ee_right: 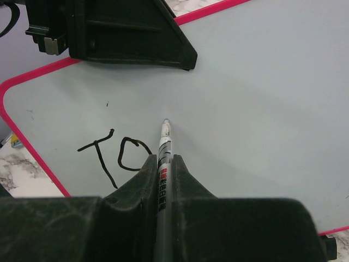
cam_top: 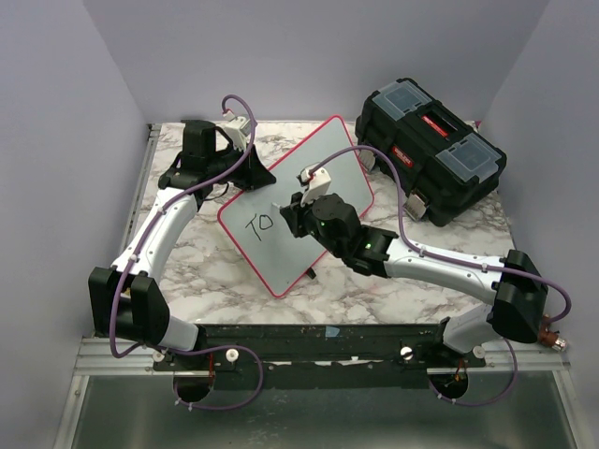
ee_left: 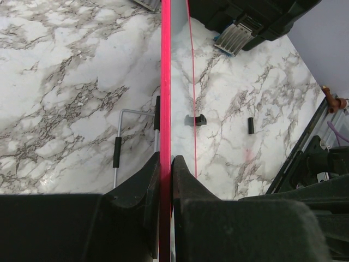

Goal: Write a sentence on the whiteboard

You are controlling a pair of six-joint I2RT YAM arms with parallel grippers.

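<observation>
Whiteboard (cam_top: pixel 339 161) clamped by left end effector (ee_left: pixel 165 164), marker (ee_right: pixel 164 136) by right end effector (ee_right: pixel 163 162) (two letters (cam_top: pixel 259 223)).

Count: one whiteboard (cam_top: pixel 323 168), one marker (ee_right: pixel 163 147), one toolbox (cam_top: pixel 430 154). Letters (cam_top: pixel 259 223) on the whiteboard: two, reading "TO". Arms: two, left arm (cam_top: pixel 159 234) and right arm (cam_top: pixel 449 267); clear lid panels (cam_top: pixel 404 94) on the toolbox: two, one per end.
</observation>
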